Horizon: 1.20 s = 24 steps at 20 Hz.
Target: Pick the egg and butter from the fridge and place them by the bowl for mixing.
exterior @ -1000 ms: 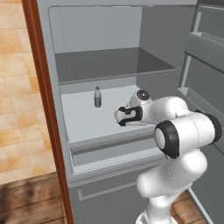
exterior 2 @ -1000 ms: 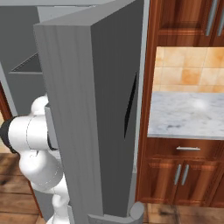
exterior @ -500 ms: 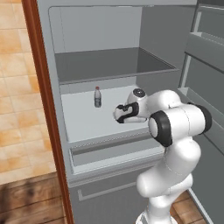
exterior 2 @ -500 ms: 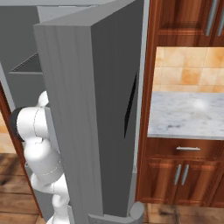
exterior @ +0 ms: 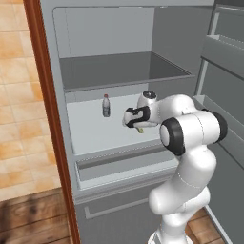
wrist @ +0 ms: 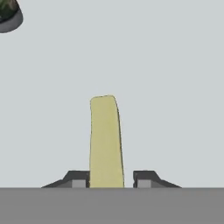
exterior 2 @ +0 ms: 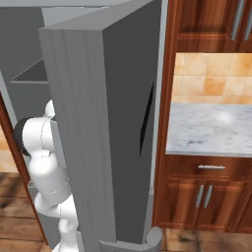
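- Pale yellow-green butter stood in the lower middle of the hand view, its long axis running straight up the frame, one end down between the two dark fingertips and the rounded end pointing toward the top.
- The left fingertip touched the stick's side, but a gap showed between the stick and the right one, so the gripper was not clamped on the butter.
- In the left base view, the gripper sat at the centre of the frame over the light grey shelf of the fridge, with a sliver of the butter showing just beneath it.
- From that view the stick's direction could not be told; too little of it showed.
- A small clear bottle stood upright on the same shelf, left of the gripper and apart from it.
- Its label was too small to read, and no writing showed on the butter.
- In the right base view, the open grey fridge door took the middle of the frame, with a marble counter and wooden cabinets to the right.
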Tool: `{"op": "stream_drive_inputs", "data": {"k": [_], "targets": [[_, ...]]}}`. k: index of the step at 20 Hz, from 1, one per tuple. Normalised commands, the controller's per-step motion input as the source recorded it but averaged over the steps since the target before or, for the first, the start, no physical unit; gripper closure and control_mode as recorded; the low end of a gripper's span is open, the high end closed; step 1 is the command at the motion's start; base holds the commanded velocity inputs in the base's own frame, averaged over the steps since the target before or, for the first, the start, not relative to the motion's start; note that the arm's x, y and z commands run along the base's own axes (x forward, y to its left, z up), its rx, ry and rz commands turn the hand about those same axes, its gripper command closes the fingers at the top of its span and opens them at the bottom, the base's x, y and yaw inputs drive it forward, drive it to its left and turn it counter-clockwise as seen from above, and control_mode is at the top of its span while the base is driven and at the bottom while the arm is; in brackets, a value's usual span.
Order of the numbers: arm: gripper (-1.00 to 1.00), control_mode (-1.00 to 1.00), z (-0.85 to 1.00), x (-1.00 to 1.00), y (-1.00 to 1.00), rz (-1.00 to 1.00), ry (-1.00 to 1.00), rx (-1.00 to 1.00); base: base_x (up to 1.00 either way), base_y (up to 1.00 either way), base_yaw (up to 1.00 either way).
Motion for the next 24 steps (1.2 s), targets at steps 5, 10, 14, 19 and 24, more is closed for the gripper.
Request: {"op": "stream_drive_inputs", "data": {"k": [5, 10, 14, 19, 24], "targets": [[1.00, -1.00, 0.00, 0.00, 0.00, 0.00, 0.00, 0.00, 0.00, 0.00, 0.00], [1.00, -1.00, 0.19, -0.04, 0.00, 0.00, -0.28, -0.05, 0.00, 0.00, 0.00], [1.00, -1.00, 0.02, -0.09, 0.00, 0.00, -0.04, 0.00, 0.00, 0.00, 0.00], [1.00, -1.00, 0.82, -0.74, 0.25, 0.00, -0.20, 0.00, 0.00, 0.00, 0.00], [1.00, -1.00, 1.00, -1.00, 0.47, 0.00, -0.06, 0.02, 0.00, 0.00, 0.00]]}}
